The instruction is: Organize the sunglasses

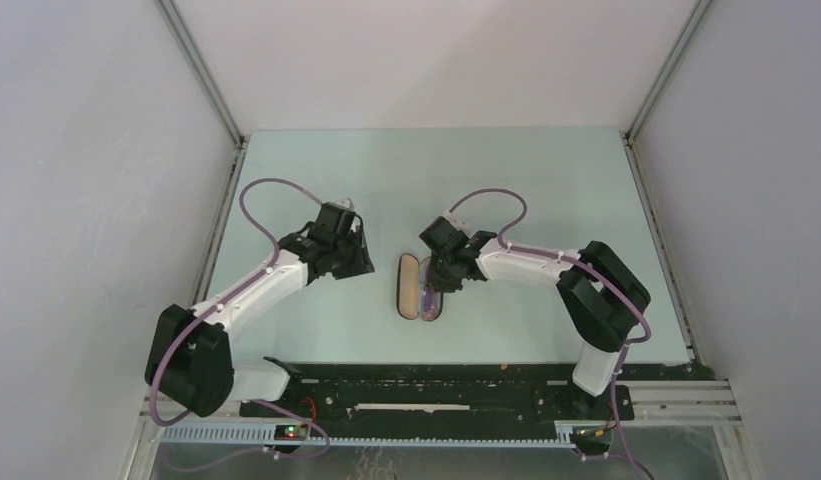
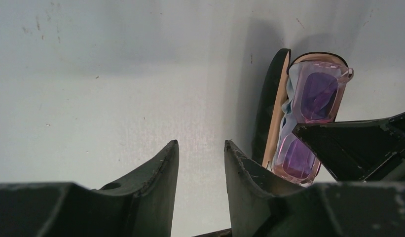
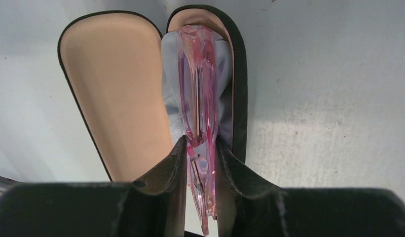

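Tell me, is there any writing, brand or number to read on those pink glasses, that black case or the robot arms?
No text can be read anywhere.
The thin pink translucent sunglasses, the black oblong case with tan lining, the light blue cloth and the white robot arms show no print.

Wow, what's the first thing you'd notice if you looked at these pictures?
The small pink see-through sunglasses stand out most, pinched on edge by the right gripper over a light blue cloth. That cloth lies in one half of an open black oblong case with tan lining, in the middle of the pale table. The left gripper hangs open and empty to the case's left.
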You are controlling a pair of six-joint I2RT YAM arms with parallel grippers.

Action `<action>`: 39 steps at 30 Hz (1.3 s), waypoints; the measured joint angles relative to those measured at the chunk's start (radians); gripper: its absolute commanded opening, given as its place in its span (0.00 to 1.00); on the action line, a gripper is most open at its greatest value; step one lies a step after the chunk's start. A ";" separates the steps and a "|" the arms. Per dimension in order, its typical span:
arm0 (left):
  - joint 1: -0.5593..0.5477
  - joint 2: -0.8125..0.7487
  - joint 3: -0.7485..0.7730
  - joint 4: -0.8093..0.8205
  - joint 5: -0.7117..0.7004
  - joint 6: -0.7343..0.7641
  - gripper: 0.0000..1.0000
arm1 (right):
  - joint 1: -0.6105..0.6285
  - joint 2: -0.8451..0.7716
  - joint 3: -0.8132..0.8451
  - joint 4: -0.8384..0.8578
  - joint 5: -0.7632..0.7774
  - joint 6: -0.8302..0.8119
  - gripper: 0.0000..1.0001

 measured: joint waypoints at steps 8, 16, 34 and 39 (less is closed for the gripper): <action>0.000 0.010 -0.001 0.002 0.009 0.000 0.43 | -0.007 0.010 0.000 0.013 -0.001 0.000 0.26; 0.000 0.027 -0.001 0.027 0.094 0.011 0.42 | -0.024 0.025 0.000 0.047 -0.029 -0.044 0.27; -0.022 0.123 -0.001 0.033 0.162 0.035 0.42 | -0.030 0.019 -0.003 0.047 -0.044 -0.100 0.53; -0.026 0.132 0.000 0.029 0.163 0.039 0.42 | -0.028 -0.025 -0.005 0.028 -0.042 -0.101 0.54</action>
